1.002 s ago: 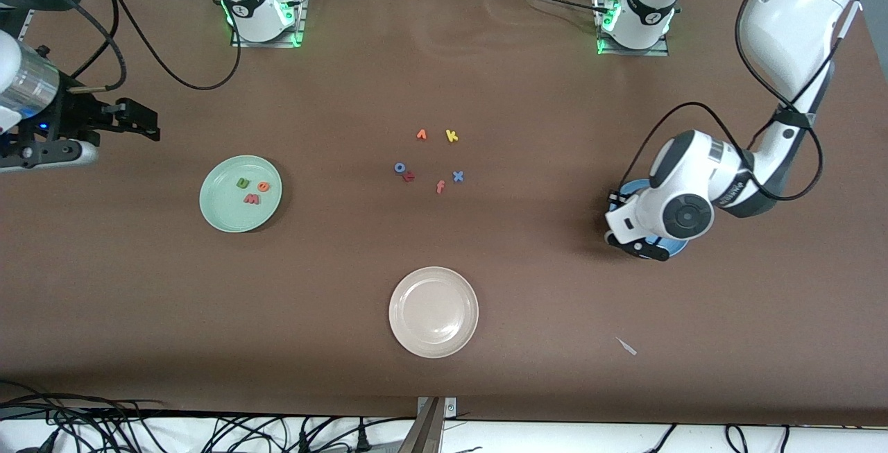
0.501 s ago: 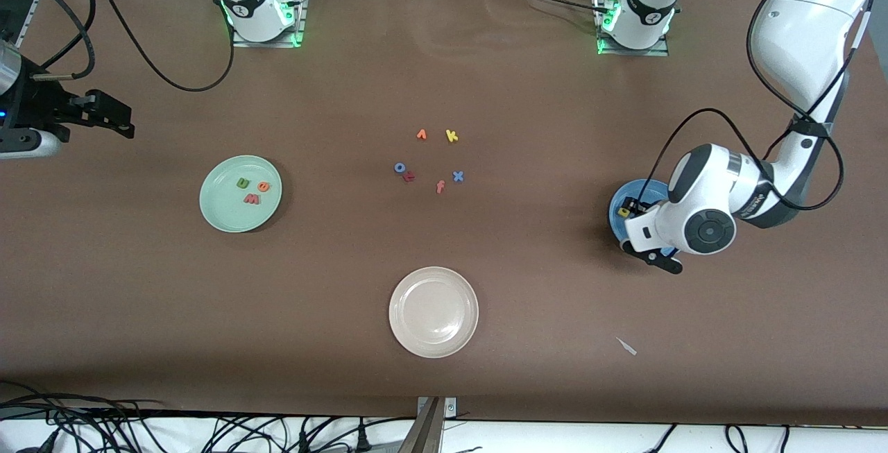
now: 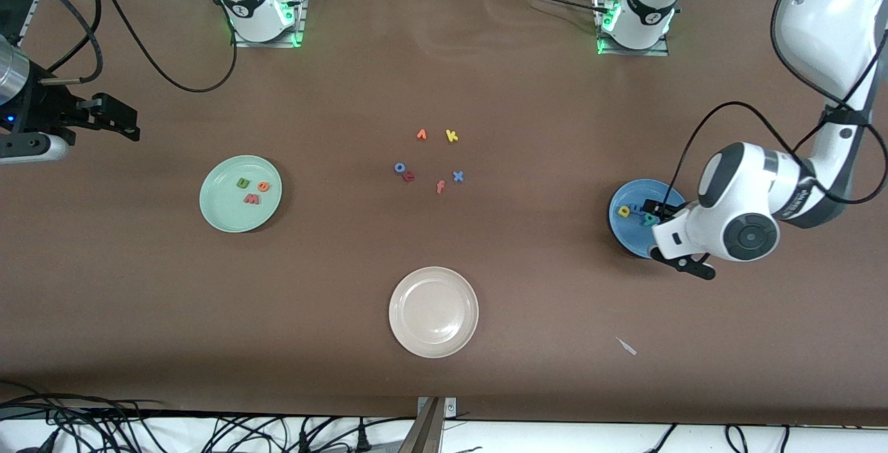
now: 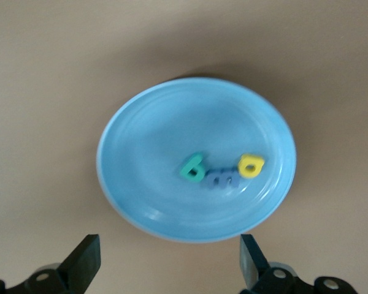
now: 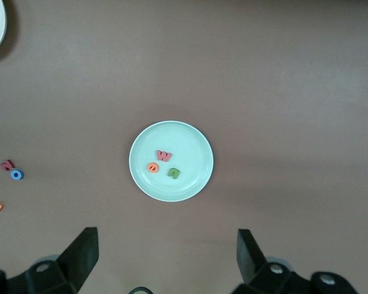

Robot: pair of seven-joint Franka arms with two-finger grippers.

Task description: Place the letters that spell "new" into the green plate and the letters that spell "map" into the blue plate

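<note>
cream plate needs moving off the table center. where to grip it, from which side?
Probably by the rim of the cream plate, coming down from above at the edge toward the right arm's end. It is shallow and lies flat on the table, so only the raised lip gives the gripper something to pinch. Nothing lies on it or touches it.

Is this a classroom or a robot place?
Probably a robot lab: two arms are bolted to a brown-covered table, cables trail along its edge, and foam letters and the blue plate look like practice props.
</note>
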